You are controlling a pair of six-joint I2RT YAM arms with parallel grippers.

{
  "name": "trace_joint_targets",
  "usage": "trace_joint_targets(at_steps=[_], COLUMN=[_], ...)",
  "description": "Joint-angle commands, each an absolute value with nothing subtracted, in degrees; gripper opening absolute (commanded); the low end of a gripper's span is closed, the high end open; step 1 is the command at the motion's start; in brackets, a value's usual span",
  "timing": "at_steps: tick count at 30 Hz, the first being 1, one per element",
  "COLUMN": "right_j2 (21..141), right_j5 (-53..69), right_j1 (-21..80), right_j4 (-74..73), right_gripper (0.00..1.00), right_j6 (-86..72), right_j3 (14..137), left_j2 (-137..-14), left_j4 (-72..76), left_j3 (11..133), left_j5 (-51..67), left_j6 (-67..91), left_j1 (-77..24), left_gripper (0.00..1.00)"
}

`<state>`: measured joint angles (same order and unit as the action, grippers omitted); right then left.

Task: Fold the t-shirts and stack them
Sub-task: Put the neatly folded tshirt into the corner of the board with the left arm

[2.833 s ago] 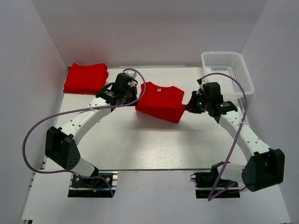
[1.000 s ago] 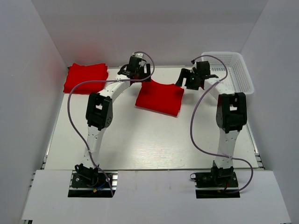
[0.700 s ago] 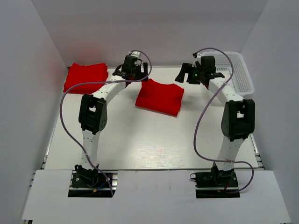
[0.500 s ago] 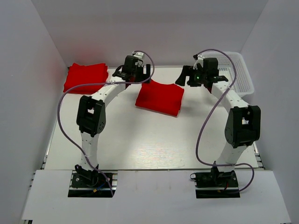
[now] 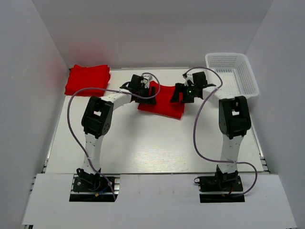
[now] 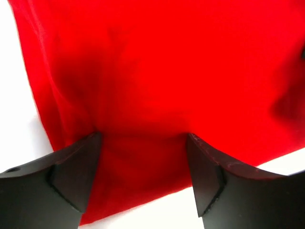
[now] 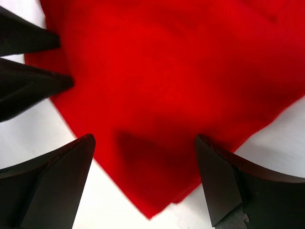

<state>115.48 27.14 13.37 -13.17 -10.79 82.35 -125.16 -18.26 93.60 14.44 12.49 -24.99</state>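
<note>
**Gripper state.** The left gripper (image 6: 143, 138) is set with its jaws wide apart, straddling a ridge of red cloth near one edge of the folded t-shirt (image 6: 162, 71). Compared with a second ago, the jaws have opened wide. No grip is made yet, and the cloth is only bracketed. The right gripper (image 7: 144, 139) is held fully open over a corner of the same garment, with nothing in its hold. The left gripper's fingers are seen at the upper left of the right wrist view, so the two tools are close together.

**Change observed.** A second ago both grippers were raised above the far edge of the t-shirt. Both are now lowered onto the nearer half of the t-shirt, the left gripper (image 5: 143, 88) towards the near left corner and the right gripper (image 5: 183, 93) towards the near right corner.

**Position of the work.** The folded t-shirt (image 5: 162, 102) lies as a compact rectangle at the middle of the table (image 5: 143, 143), towards the far side. The stack of folded t-shirts (image 5: 88, 79) is located at the far left corner, well apart from it. The basket (image 5: 232, 71) is located at the far right.

**Meaning for the task.** The folding of this garment is judged complete. A two-point pull towards the near side is judged to be in preparation. Both jaws are to be closed on all layers, otherwise the fold may open when pulled.
</note>
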Motion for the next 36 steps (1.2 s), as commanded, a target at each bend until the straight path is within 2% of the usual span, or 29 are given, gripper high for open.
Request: trace_joint_targets(at_steps=[1,7,13,14,16,17,22,25,31,36], right_j2=[116.2,111.6,97.3,96.3,92.9,92.1,86.8,84.4,78.1,75.7], right_j5=[28.7,27.4,23.6,22.9,22.8,22.8,22.3,20.8,17.8,15.6], right_j1=[14.4,15.9,18.8,19.1,19.9,20.1,20.8,20.8,20.7,20.5], right_j4=[-10.6,-7.8,-7.6,-8.6,-10.8,-11.3,-15.0,-16.3,-15.7,-16.7], right_gripper=[0.91,0.91,0.91,0.91,0.91,0.91,0.91,0.91,0.91,0.91], right_j6=[-11.6,-12.1,-12.1,-11.9,-11.4,-11.2,-9.9,-9.4,-10.3,-10.6], right_j3=[81.2,66.8,53.4,51.1,50.8,51.1,54.7,56.2,55.6,55.2], left_j2=[-121.7,-112.2,-95.8,-93.9,-90.6,-88.4,-86.5,-87.8,-92.5,-98.2], left_j4=[-16.0,-13.4,-17.7,-18.4,-22.1,-23.5,-32.6,-34.9,-25.5,-21.8], left_j3=[86.3,68.3,54.9,54.8,55.5,56.3,63.5,64.8,63.4,63.4], left_j5=[17.5,18.7,17.2,16.3,12.3,10.7,-1.2,-4.4,1.5,0.9], left_j6=[15.2,18.9,22.9,23.6,24.8,25.7,27.2,27.2,23.4,23.4], left_j1=[-25.1,-27.1,-30.1,-30.8,-31.3,-31.3,-31.3,-30.8,-31.3,-30.8], left_gripper=[0.81,0.77,0.79,0.81,0.98,1.00,1.00,1.00,1.00,1.00])
